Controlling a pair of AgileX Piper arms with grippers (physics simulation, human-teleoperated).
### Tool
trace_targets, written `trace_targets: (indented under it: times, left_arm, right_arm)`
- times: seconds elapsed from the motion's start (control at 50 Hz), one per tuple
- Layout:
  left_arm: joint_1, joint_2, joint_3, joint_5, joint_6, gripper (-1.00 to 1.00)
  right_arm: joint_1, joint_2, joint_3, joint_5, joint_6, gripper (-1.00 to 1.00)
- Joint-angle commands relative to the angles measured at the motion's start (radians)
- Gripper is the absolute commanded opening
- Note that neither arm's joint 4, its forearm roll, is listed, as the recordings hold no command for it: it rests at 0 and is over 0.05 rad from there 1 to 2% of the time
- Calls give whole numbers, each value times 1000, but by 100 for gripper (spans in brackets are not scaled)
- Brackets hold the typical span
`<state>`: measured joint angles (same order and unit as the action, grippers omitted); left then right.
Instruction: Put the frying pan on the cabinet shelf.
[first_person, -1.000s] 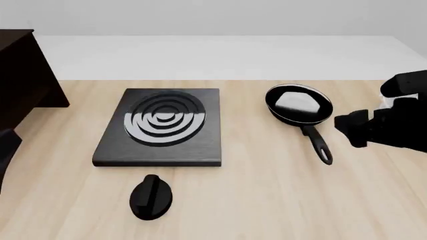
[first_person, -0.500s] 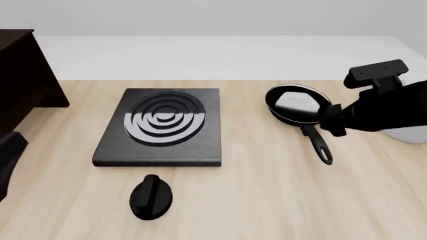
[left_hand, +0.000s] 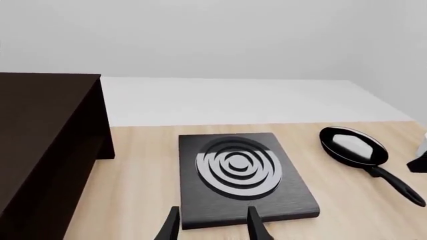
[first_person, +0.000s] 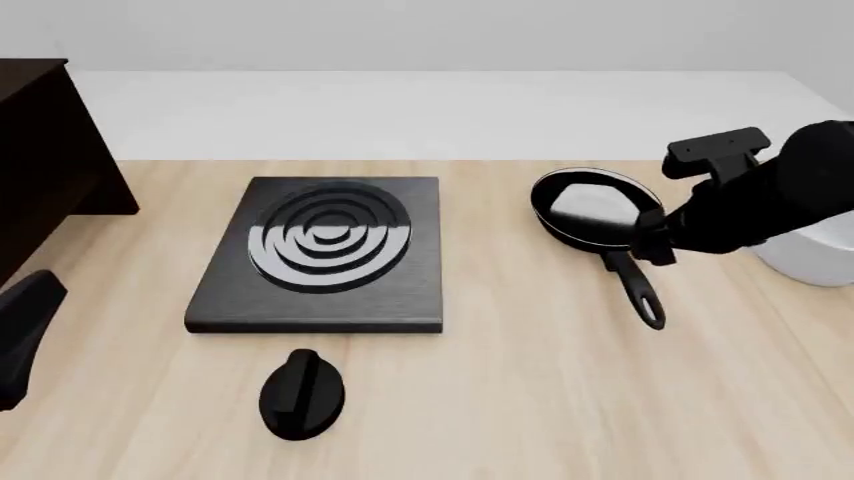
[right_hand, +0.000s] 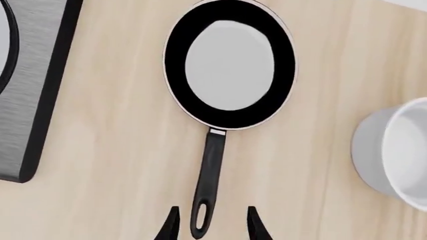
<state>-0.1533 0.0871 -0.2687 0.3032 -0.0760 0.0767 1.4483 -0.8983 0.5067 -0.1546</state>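
The frying pan (first_person: 597, 210) lies flat on the table right of centre, its long handle (first_person: 638, 290) pointing toward the near edge. It also shows in the left wrist view (left_hand: 352, 146) and the right wrist view (right_hand: 229, 62). My right gripper (first_person: 650, 242) hovers open above the handle; in its wrist view the handle's loop (right_hand: 200, 220) lies between the spread fingers of this gripper (right_hand: 212, 227), touching neither. My left gripper (left_hand: 212, 230) is open and holds nothing, low at the near left. The dark cabinet (left_hand: 40, 130) stands at the far left (first_person: 47, 170); only its flat top and side show.
A flat black stove plate (first_person: 320, 255) with rings lies mid-table, seen too in the left wrist view (left_hand: 240, 175). A black knob (first_person: 302, 393) sits in front of it. A white bowl (first_person: 814, 255) stands just right of the pan (right_hand: 397, 150), behind my right arm.
My right arm has swung left and forward, from beside the pan's handle to over it. The left arm has shifted a little to the right at the near-left edge. The pan has not moved.
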Motion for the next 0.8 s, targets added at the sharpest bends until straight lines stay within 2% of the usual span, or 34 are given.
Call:
trace_targets:
  times: [0.02,0.22,0.28,0.34,0.58,0.8]
  left_arm:
    - [1,-1,10,-8,7,100]
    - [2,-2,12,-8,8,100]
    - [1,-2,13,-8,9,100]
    - [-10,-5,20,-9,30,100]
    - [-4,-2,32,-22,25,100]
    - [-3,-1,41,-29,25,100]
  right_arm:
    - [-14,79,-29,-12,-17,100]
    - [8,127,-31,-37,-6,100]
    - [3,146,-41,-32,-28,100]
    - [12,148,-50,-18,-14,100]
    - [22,214,-24,-83,-1,100]
    - [-3,266,11,-138,-18,100]
